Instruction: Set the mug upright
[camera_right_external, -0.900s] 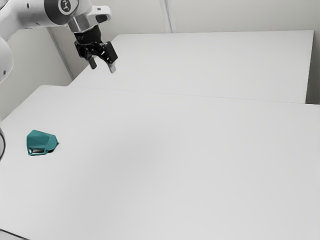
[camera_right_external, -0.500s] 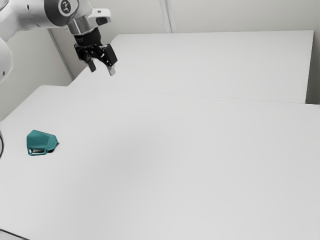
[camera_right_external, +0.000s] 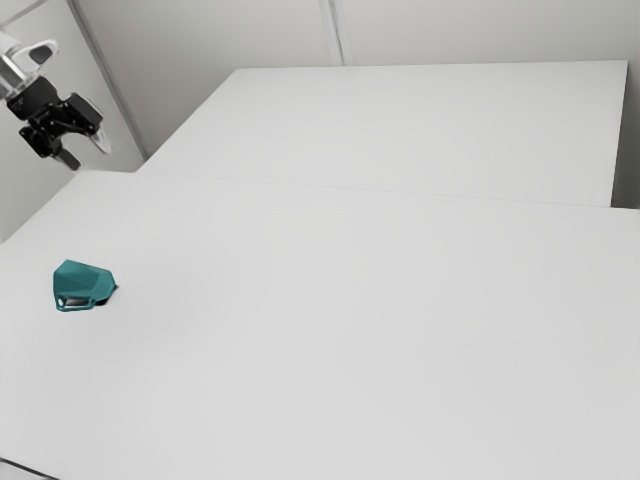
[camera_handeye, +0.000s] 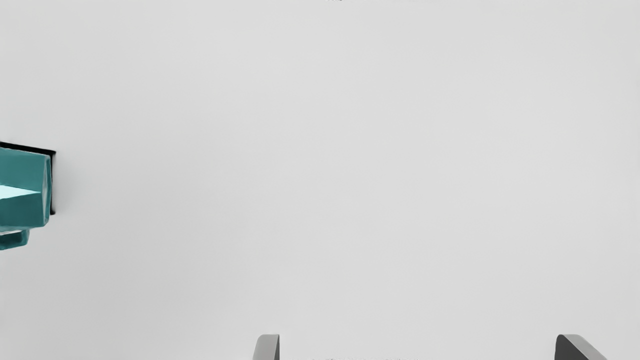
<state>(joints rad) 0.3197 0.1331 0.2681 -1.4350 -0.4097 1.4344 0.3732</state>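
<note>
One mug (camera_right_external: 84, 286) lies on its side; the open, empty gripper (camera_right_external: 86, 151) swings from the mug's one o'clock to twelve in the exterior view, perhaps seeking a grasp.

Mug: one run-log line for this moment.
mug: on its side on table | claw: open, raised, apart from mug | upright: not yet

Mug (camera_handeye: 22, 175) on tabletop (camera_handeye: 350, 175), on its side, partly out of view. Pincer (camera_handeye: 417, 345) open, fingertips well apart, clear of mug.
</note>
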